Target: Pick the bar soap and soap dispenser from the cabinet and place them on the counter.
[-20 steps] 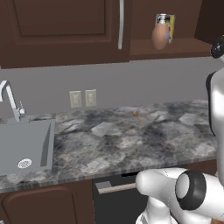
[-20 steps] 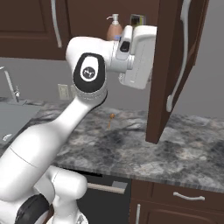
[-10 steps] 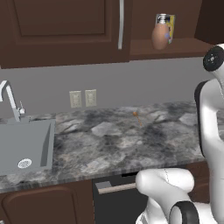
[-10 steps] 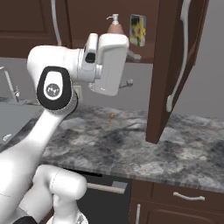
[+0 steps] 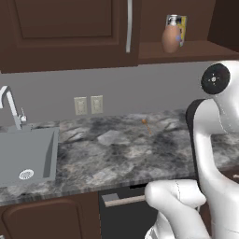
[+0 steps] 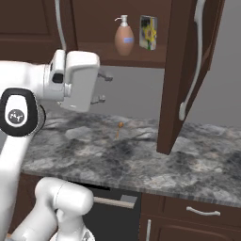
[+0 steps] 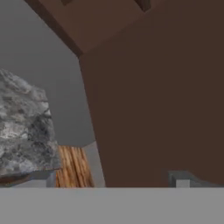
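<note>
You have one soap dispenser [image 6: 124, 36] and one yellow-and-blue box [image 6: 148, 32], both standing upright on the shelf of the open cabinet [image 6: 141, 59], the box just beside the dispenser. One lollipop lies on the tabletop [image 6: 141, 155], a tiny orange head on a thin stick near the back wall, well apart from other things. One sink [image 5: 25, 154] with one faucet [image 5: 11, 107] sits at the far left. The open cabinet door [image 6: 186, 75] hangs over the tabletop and narrows the room on the right; left of it the stone surface is free up to the sink. The arm is bent, its hand held level below the shelf. The pincer [image 6: 104, 88] is released, its fingers spread wide and holding nothing, pointing toward the open door.
</note>
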### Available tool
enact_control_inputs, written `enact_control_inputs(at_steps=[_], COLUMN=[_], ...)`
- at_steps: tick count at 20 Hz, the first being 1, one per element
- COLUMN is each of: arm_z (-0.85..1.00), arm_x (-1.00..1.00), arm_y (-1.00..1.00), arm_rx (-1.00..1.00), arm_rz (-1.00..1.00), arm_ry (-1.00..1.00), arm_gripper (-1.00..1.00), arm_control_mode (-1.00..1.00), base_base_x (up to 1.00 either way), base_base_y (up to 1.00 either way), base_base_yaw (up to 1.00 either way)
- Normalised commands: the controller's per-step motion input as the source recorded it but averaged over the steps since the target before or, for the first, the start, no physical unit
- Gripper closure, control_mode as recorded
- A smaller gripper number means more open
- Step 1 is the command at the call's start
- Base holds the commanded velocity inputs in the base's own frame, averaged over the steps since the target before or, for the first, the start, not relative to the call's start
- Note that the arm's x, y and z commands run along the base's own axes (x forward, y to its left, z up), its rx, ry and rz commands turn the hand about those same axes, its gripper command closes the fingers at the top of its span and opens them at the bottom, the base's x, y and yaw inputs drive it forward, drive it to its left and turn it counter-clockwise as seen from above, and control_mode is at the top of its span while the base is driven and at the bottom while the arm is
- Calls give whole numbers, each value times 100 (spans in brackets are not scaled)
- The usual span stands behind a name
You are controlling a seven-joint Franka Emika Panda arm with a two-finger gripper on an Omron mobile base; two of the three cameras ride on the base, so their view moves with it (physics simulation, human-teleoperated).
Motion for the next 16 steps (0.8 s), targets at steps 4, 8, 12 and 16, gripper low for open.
enact_control_inputs(at_steps=[4,8,12,16], arm_z=[2,-1,-12,-3], arm_x=[-8,-20,-64,-47], arm_y=[30,38,60,40], arm_rx=[32,28,6,18], arm_rz=[24,24,9,8], arm_ry=[0,-3,-24,-19], arm_gripper=[-100,-100,-100,-100], arm_control_mode=[-100,-100,-100,-100], base_base_x=[0,0,0,0], base_base_y=[0,0,0,0], base_base_yaw=[0,0,0,0])
